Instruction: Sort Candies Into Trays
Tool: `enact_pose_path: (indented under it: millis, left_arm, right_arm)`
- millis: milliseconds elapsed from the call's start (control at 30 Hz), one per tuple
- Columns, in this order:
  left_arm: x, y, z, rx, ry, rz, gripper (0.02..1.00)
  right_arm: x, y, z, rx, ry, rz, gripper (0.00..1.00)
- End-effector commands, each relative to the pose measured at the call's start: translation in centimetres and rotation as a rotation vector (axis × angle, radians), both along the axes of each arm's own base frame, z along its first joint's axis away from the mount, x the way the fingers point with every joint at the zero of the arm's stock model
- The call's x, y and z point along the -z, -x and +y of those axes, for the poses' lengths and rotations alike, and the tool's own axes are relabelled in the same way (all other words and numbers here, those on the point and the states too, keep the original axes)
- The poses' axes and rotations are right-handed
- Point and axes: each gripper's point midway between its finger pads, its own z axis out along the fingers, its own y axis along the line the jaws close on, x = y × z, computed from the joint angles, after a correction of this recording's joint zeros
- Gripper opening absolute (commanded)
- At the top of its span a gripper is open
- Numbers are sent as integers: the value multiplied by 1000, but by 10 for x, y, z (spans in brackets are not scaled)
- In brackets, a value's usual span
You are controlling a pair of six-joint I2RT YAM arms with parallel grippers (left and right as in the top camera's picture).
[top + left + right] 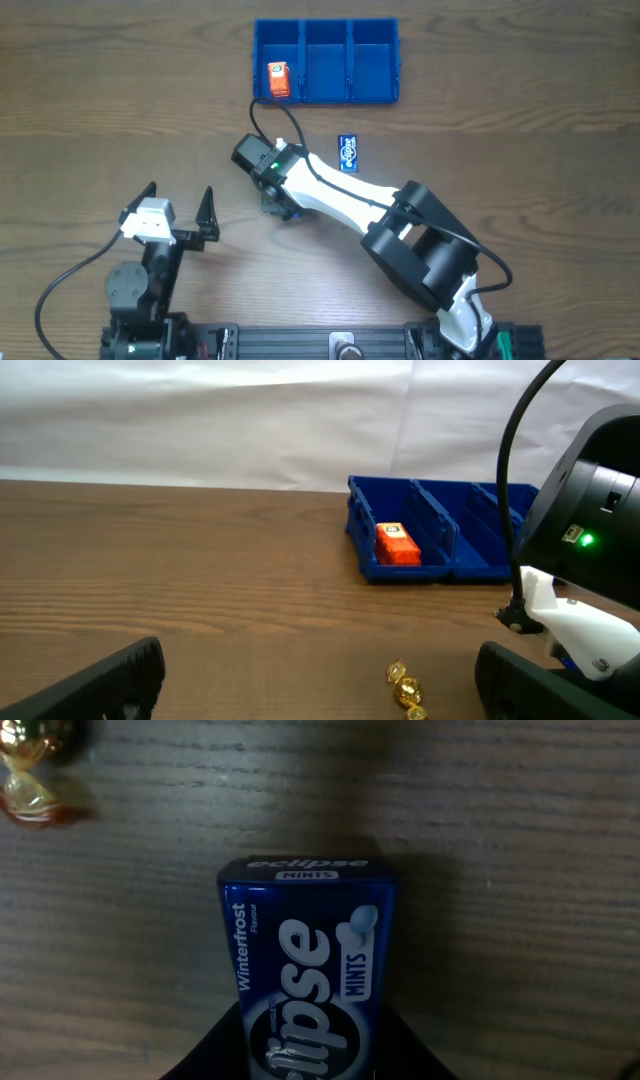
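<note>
Nearest the arm bases, the left pincer (180,189) is held well above the wooden desk (520,150), its fingers spread wide apart with nothing between them. Farther in, near the middle of the desk, the right pincer (282,208) is seen clamped on a dark blue mint box (308,960), gripped at its near end with its printed face turned up. A gold-wrapped candy (405,688) is left lying on the desk close beside that box. Beyond, a second mint box (348,153) is laid flat on the wood, apart from the blue tray (325,99). An orange candy (279,80) is kept in the tray's left compartment.
</note>
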Motion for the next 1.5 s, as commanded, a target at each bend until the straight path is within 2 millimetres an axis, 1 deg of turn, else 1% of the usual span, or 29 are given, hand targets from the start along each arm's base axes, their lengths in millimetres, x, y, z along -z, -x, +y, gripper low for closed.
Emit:
enact_pose_path:
  millis: [33, 100, 200, 233, 267, 367, 400, 467, 533, 567, 600, 667, 733, 833, 900, 1033, 1133, 1267, 1500]
  left_arm:
    - [16, 1, -2, 17, -12, 43, 998]
    - [16, 1, -2, 17, -12, 43, 998]
    - [16, 1, -2, 17, -12, 43, 996]
    - [16, 1, -2, 17, -12, 43, 998]
    - [16, 1, -2, 17, -12, 43, 998]
    - [16, 1, -2, 17, -12, 43, 998]
    - [16, 1, -2, 17, -12, 43, 998]
    - [16, 1, -2, 17, -12, 43, 996]
    - [16, 1, -2, 17, -12, 43, 998]
    - [16, 1, -2, 17, -12, 43, 998]
    - [16, 1, -2, 17, -12, 43, 998]
    - [16, 1, -2, 17, -12, 43, 998]
    - [16, 1, -2, 17, -12, 43, 998]
    - [16, 1, -2, 17, -12, 43, 998]
    - [16, 1, -2, 17, -12, 43, 996]
    - [16, 1, -2, 17, -12, 43, 998]
    - [16, 1, -2, 17, -12, 43, 996]
    - [16, 1, -2, 17, -12, 43, 998]
    - [16, 1, -2, 17, -12, 43, 998]
  right_arm:
    - [-7, -11, 1, -17, 3, -25, 174]
    - [-21, -21, -4, -27, -6, -49, 174]
    - [-56, -50, -21, -11, 19, -135, 172]
    - [-74, -65, -29, -1, 33, -183, 172]
    - [-98, -86, -36, -5, 40, -245, 172]
    - [-142, -129, -49, -15, 33, -353, 172]
    - [-160, -146, -55, -11, 31, -399, 172]
    - [-183, -171, -67, 1, 31, -466, 174]
    - [-203, -194, -77, 10, 21, -529, 174]
    - [-208, -202, -79, 14, 17, -551, 174]
    - [-218, -215, -84, 14, 12, -589, 174]
    - [-224, -233, -88, 14, 5, -638, 174]
    - [-222, -249, -89, 21, -1, -675, 174]
    - [-207, -268, -87, 24, -3, -700, 174]
    - [-194, -277, -84, 28, -4, -702, 174]
    - [-160, -291, -81, 30, 9, -680, 174]
    - [-139, -294, -79, 24, 14, -656, 174]
    - [-124, -296, -79, 24, 24, -637, 174]
    - [-121, -295, -81, 28, 20, -621, 180]
